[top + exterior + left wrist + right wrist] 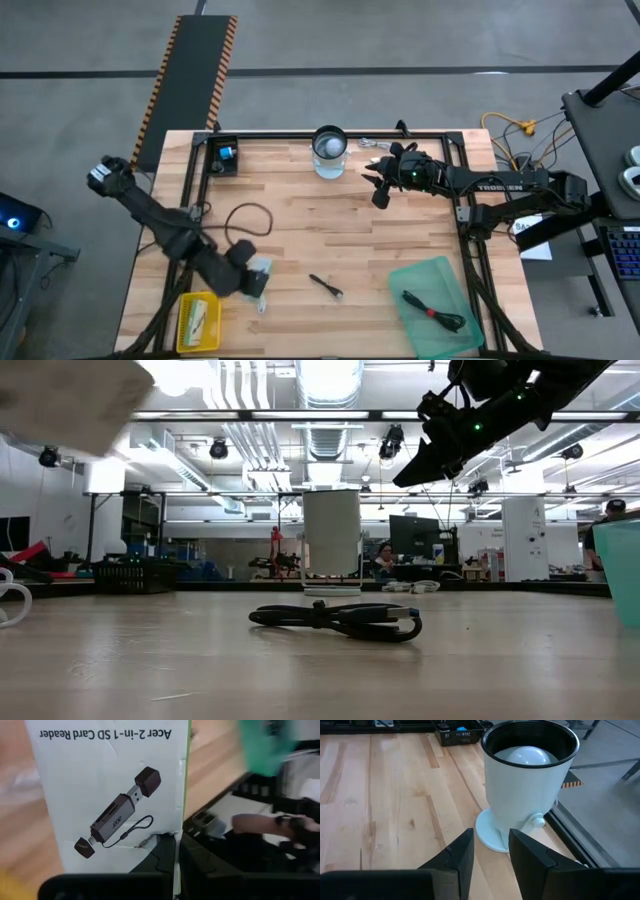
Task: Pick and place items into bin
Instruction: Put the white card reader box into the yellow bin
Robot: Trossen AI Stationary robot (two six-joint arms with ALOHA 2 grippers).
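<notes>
White printed packet (pixel 112 790), a card-reader box, is clamped in the left gripper (pixel 252 283), its fingers closed on the box's lower edge, raised over the near-left table (pixel 330 230), with a yellow tray (pixel 199 322) just beside that claw. The right gripper (pixel 490 852) hangs above the far side with fingers slightly apart and nothing between them, a white jar (pixel 527 785) just ahead. The green bin (pixel 437 305), holding a black cable (pixel 432 311), lies well apart from both claws.

Overhead view straight down, low view level across table (pixel 340 230), wrist views close (both show tabletop)
</notes>
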